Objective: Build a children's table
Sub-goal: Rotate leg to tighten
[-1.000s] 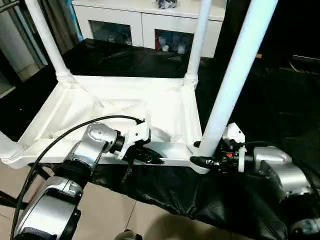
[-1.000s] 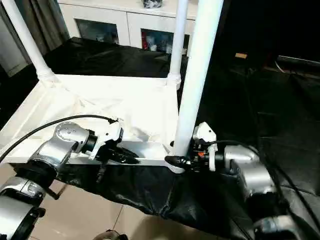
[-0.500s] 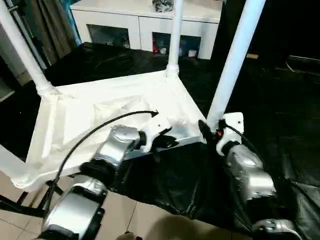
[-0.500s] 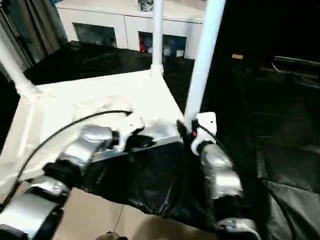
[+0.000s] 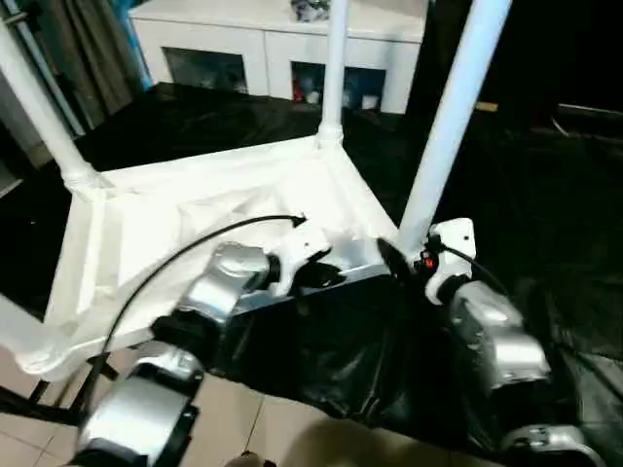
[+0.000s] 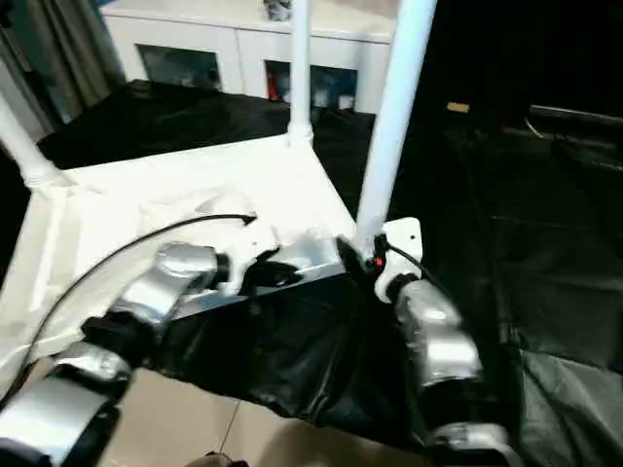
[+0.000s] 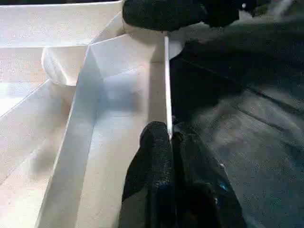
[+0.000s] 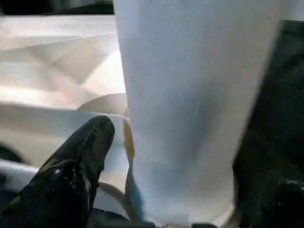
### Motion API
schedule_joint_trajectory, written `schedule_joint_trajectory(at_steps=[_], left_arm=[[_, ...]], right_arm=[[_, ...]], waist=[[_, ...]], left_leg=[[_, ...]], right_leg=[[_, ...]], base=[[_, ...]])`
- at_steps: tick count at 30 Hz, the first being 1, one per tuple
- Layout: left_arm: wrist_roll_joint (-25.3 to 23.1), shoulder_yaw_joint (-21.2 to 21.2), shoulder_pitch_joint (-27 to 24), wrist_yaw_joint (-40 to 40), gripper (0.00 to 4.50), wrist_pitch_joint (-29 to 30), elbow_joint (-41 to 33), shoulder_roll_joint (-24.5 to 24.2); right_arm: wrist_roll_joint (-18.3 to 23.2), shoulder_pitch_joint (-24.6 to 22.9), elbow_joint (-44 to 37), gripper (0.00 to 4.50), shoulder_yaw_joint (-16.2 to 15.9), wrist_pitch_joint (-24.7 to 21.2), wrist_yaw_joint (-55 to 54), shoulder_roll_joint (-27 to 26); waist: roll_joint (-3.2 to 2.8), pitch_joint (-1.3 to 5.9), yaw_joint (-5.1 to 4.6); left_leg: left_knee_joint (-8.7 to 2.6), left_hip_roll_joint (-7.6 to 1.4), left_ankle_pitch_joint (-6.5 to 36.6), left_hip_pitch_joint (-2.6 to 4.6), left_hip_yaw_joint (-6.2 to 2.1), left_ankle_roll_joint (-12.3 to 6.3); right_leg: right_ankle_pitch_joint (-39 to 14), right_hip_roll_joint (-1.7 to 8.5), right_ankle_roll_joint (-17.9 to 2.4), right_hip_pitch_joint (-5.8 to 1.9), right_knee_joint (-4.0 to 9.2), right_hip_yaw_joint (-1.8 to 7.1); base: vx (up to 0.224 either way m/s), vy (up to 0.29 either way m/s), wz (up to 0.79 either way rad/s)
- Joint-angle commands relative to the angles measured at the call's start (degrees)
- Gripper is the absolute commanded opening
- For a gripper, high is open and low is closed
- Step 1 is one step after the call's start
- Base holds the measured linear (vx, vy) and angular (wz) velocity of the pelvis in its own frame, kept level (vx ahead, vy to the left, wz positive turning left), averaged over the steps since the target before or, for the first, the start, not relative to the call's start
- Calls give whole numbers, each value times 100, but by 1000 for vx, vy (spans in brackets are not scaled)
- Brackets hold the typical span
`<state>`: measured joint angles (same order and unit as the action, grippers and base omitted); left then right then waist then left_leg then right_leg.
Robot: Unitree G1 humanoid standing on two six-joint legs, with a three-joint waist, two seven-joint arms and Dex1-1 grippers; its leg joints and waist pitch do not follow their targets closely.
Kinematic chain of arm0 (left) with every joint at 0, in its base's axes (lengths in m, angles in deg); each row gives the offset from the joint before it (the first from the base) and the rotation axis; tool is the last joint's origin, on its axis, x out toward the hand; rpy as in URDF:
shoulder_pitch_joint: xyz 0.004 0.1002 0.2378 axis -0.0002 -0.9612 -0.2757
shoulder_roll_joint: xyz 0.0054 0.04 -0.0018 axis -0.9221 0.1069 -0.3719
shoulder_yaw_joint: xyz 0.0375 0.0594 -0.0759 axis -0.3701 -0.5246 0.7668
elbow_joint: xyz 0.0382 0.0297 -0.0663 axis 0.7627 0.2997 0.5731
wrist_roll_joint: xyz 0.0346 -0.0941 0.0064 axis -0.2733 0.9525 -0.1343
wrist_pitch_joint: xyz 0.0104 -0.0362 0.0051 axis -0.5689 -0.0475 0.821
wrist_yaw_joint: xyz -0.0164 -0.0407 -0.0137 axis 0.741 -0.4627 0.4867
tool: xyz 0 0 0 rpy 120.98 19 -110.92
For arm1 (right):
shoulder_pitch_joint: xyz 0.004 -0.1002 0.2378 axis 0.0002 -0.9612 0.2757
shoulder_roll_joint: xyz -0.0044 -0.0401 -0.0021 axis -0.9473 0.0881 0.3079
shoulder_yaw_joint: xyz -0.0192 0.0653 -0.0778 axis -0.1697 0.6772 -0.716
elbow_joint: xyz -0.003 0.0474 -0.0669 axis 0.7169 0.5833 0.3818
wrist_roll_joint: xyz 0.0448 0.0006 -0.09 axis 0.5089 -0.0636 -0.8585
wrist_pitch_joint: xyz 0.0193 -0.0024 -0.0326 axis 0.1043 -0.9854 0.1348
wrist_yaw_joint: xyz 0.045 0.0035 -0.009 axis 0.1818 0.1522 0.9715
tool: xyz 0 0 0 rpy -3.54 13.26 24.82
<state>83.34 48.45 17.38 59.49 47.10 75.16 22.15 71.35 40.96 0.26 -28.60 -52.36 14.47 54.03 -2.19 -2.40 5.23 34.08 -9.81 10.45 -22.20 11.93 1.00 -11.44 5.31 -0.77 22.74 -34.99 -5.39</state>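
One tabletop [image 5: 195,209] upside down on black sheet [image 5: 545,195], four legs [image 5: 450,117] standing in corner sockets, left gripper [image 7: 168,142] clamped on near rim, right gripper [image 5: 394,261] spread around near-right leg base.

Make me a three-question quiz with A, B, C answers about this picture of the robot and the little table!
1. Where is the robot's left hand pinching?
A. the top of a leg
B. the near edge of the tabletop
C. a cabinet door

2. What colour is the sheet under the tabletop?
A. red
B. yellow
C. black

3. How is the tabletop lying?
A. upside down, legs pointing up
B. standing on its legs
C. leaning on the cabinet

Answers:
1 B: the left hand is closed on the thin near edge of the white plastic tabletop.
2 C: the black sheet spreads out beneath it.
3 A: the ribbed underside faces up, and the white tubular legs rise from the corner sockets.
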Motion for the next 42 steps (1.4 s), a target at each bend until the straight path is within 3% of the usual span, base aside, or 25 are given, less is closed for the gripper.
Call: schedule_joint_trajectory(at_steps=[1,7,8,10,13,14,21,27,28,32,35,36,37,38,40,42], left_arm=[[340,-62,-74,407,0,-258,-231,74],[428,-77,-85,1184,0,-340,-248,-361],[432,-81,-81,1283,0,-361,-244,-422],[454,-90,-78,1503,0,-367,-254,-537],[454,-112,-74,1700,0,-387,-263,-640],[443,-130,-73,1774,0,-400,-266,-682],[489,-223,-101,2174,0,-389,-291,-805],[496,-232,-120,2266,0,-367,-308,-818],[504,-234,-124,2290,0,-364,-303,-818],[554,-184,-95,2184,0,-274,-259,-750],[501,-122,-32,1891,0,-229,-168,-650],[439,-88,35,1625,0,-173,-43,-567],[437,-88,37,1617,0,-171,-39,-565],[416,-81,57,1530,0,-153,-2,-539],[297,-24,212,828,0,-79,250,-283],[248,-6,306,503,0,22,349,-132]], right_arm=[[138,42,-225,394,-289,-4,568,16],[509,-89,-612,394,-524,-227,2379,753],[550,-105,-657,367,-574,-257,2643,865],[606,-115,-710,358,-691,-306,3087,1074],[610,-114,-719,352,-852,-358,3476,1275],[602,-113,-714,320,-921,-382,3628,1349],[549,-121,-699,272,-1158,-462,4098,1491],[573,-162,-719,224,-1186,-482,4124,1460],[595,-194,-749,218,-1203,-501,4132,1461],[625,-358,-825,207,-1121,-590,3878,1366],[541,-425,-793,204,-1022,-606,3466,1246],[512,-439,-741,204,-897,-525,3084,1080],[512,-440,-740,204,-893,-524,3073,1074],[512,-445,-733,204,-853,-511,2950,1017],[415,-433,-707,201,-638,-663,1852,541],[372,-422,-701,199,-555,-690,1360,265]], waist=[[110,349,28],[104,344,82],[99,345,94],[96,344,114],[101,351,150],[102,352,158],[114,354,190],[107,363,204],[85,358,205],[115,359,207],[126,337,200],[105,319,187],[105,319,187],[118,307,168],[74,289,127],[91,290,68]], left_leg=[[-372,-394,816,87,-200,-536],[-361,-415,959,90,-196,-577],[-364,-423,975,92,-199,-572],[-364,-433,978,103,-197,-561],[-365,-437,965,120,-199,-510],[-367,-440,954,120,-201,-510],[-359,-441,892,114,-201,-509],[-359,-444,893,120,-205,-467],[-361,-445,905,124,-207,-462],[-362,-446,939,126,-201,-452],[-379,-444,1063,128,-206,-382],[-396,-446,1227,137,-212,-277],[-396,-446,1227,137,-212,-277],[-419,-445,1437,161,-231,-148],[-446,-438,1637,201,-242,2],[-474,-432,1788,200,-273,138]], right_leg=[[-519,485,-1300,-302,401,341],[-689,463,-1324,-290,399,322],[-705,469,-1322,-288,399,323],[-699,469,-1335,-277,396,329],[-691,476,-1385,-268,392,326],[-665,474,-1393,-273,384,327],[-599,488,-1439,-271,372,327],[-518,487,-1465,-275,357,327],[-521,487,-1469,-270,357,327],[-527,487,-1464,-273,362,331],[-819,491,-1407,-260,401,333],[-1162,502,-1336,-245,436,340],[-1162,502,-1336,-245,436,340],[-1509,512,-1244,-251,478,339],[-1733,506,-1183,-206,518,349],[-1895,515,-1113,-232,534,340]], base=[[0,0,0],[0,0,0],[0,0,0],[0,0,0],[0,0,0],[0,0,0],[0,0,0],[0,0,0],[0,0,0],[0,0,0],[0,0,0],[0,0,0],[0,0,0],[0,0,0],[0,0,0],[0,0,0]])
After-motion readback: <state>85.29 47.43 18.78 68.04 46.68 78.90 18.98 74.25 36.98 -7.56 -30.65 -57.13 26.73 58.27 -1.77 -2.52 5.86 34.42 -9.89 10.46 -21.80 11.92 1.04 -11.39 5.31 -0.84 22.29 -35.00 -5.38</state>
